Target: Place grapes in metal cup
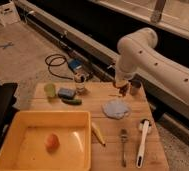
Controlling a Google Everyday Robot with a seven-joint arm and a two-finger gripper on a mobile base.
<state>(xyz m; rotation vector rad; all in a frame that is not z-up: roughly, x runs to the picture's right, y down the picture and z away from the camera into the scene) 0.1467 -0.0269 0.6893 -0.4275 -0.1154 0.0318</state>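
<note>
The white arm [153,55] is reaching in from the right side and bending down over the back of the wooden bench [94,99]. The end effector [122,89] is right beside the metal cup [135,88], on the side nearer the glass jar [79,82]. It is squeezing tight and pinching the grapes [123,93], a small dark red lump that is poking out under its tips. The grapes are beside the cup, not inside it. I cannot tell if the grapes are touching the bench.

The cup is standing up straight near the back right corner of the bench. A pale blue cloth [116,108] is lying just in front of the end effector. Farther off, the jar, a blue sponge [66,93], a green cup [49,89] and a long green vegetable [72,101] are sitting well apart from the end effector. A big yellow tray [43,114] is filling the front left of the bench, with a round orange fruit [51,141] lying in it. A fork [123,145] and a white brush [143,142] are lying at the front right.
</note>
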